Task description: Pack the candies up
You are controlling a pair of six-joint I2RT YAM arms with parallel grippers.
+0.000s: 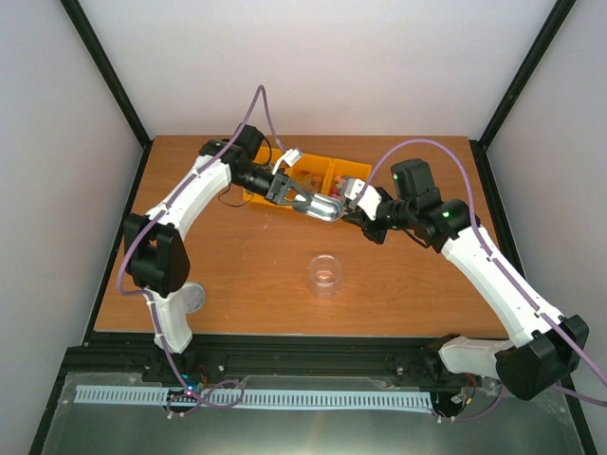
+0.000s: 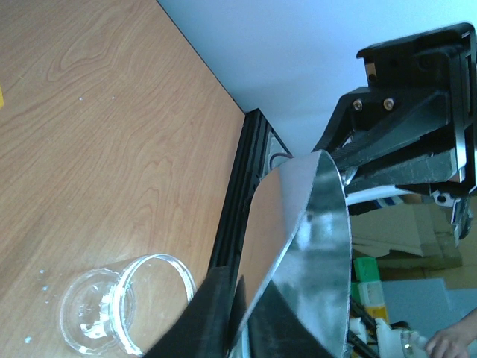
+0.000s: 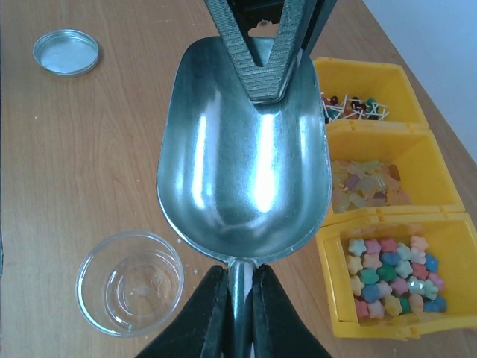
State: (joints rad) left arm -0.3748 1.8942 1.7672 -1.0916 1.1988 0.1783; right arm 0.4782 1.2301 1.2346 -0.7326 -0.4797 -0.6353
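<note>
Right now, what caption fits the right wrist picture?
Left gripper and right gripper hold an empty metal scoop between a clear jar and star-shaped candies.

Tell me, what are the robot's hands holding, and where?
Both hold the empty metal scoop: the right fingers clamp its handle, the left fingers pinch the bowl's front rim.

Under everything, a brown wood-grain table point(image 1: 247, 275), boxed in by a black frame point(image 1: 104, 71) and plain white walls point(image 1: 313, 66). Near its middle, upright and open-mouthed, a clear jar point(image 1: 325, 273). Well to the left, flat on the wood, a round metal lid point(image 3: 66, 51). Above the table, between jar and far edge, a shiny metal scoop point(image 3: 242, 171), bowl mirror-bright. Along the far edge, a row of yellow bins point(image 3: 387, 71); in the end bin on the lid's side, coloured-headed pins point(image 3: 354, 107). Beyond the near edge, a pale slotted strip point(image 1: 256, 398).
</note>
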